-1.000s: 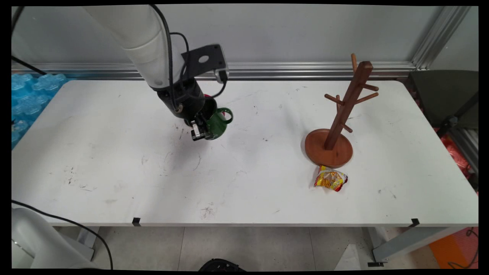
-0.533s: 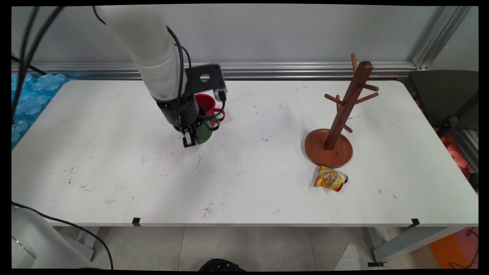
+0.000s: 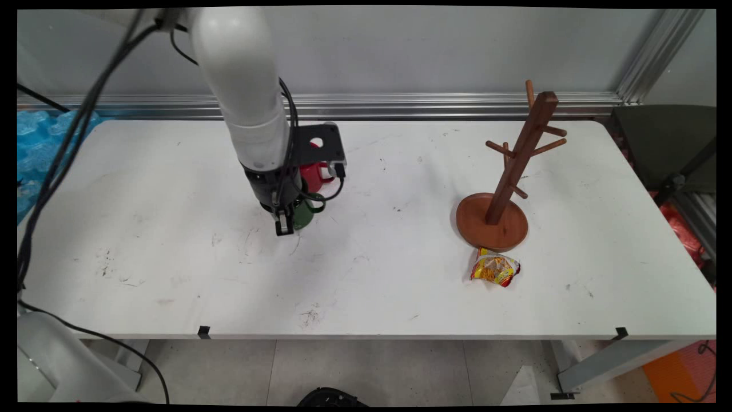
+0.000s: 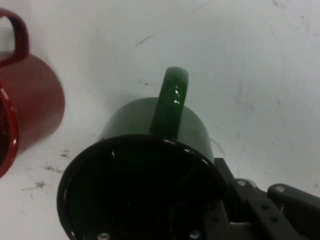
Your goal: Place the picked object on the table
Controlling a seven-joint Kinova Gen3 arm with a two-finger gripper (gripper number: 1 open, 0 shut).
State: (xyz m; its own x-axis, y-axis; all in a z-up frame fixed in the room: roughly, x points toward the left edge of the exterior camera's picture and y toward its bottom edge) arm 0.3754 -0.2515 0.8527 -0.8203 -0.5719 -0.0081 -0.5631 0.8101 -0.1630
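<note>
End effector [image 3: 284, 224] grips the green mug [image 4: 150, 155] by its rim, low over the counter [image 3: 400, 286], just beside a red mug [image 4: 25, 110].

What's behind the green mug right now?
A red mug stands behind the green mug, partly covered by the arm and its black bracket. Whether they touch can't be seen.
</note>
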